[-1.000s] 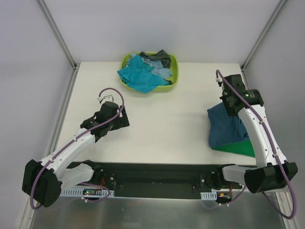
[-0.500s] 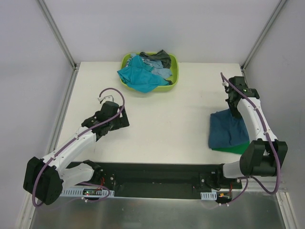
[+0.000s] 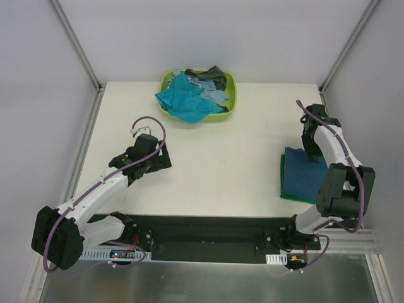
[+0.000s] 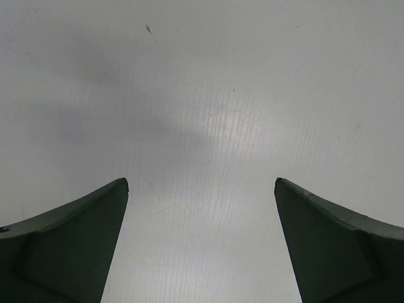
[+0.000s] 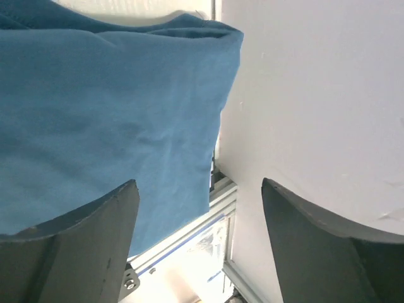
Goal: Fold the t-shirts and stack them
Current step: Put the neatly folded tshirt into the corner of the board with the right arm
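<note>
Where overhead catches green shirt (image 3: 283, 185), wrist, blue shirt (image 5: 107, 107)

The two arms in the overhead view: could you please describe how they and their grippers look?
The left arm and the right arm share a look: white tubular links between bulky black joint housings, with a purple cable looped along each. Close up, the left gripper and the right gripper each have two dark, matte, wedge-shaped fingers tapering to a point.

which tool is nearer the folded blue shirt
Right. The right tool is just above the far edge of the blue shirt; the left tool is far off to its left.
</note>
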{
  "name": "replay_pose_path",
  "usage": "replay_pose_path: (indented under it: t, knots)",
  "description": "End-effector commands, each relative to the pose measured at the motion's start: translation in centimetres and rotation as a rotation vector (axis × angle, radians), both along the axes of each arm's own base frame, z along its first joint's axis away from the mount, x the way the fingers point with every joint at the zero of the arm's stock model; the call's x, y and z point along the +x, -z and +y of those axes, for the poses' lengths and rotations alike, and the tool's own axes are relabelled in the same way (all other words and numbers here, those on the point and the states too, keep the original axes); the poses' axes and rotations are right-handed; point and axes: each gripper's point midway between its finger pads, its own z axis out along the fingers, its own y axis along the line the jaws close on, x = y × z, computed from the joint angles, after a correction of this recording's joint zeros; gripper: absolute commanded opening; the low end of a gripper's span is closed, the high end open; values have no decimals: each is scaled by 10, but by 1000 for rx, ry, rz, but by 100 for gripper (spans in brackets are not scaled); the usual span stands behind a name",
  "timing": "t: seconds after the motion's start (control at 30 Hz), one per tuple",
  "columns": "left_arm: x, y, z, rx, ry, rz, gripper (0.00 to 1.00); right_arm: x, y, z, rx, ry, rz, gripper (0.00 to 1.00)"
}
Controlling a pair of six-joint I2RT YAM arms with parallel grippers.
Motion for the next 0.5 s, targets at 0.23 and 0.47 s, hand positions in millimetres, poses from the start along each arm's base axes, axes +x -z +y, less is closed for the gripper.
replay_pose_path:
  t: [0.23,0.47]
  knots:
    - [2,-7,7,4,-13,-28,99,0,-79,-9,-23,320,-517,96]
    - [-1,-14,5,-24,-6,-55,99,20,-105,75,515,123,-909,96]
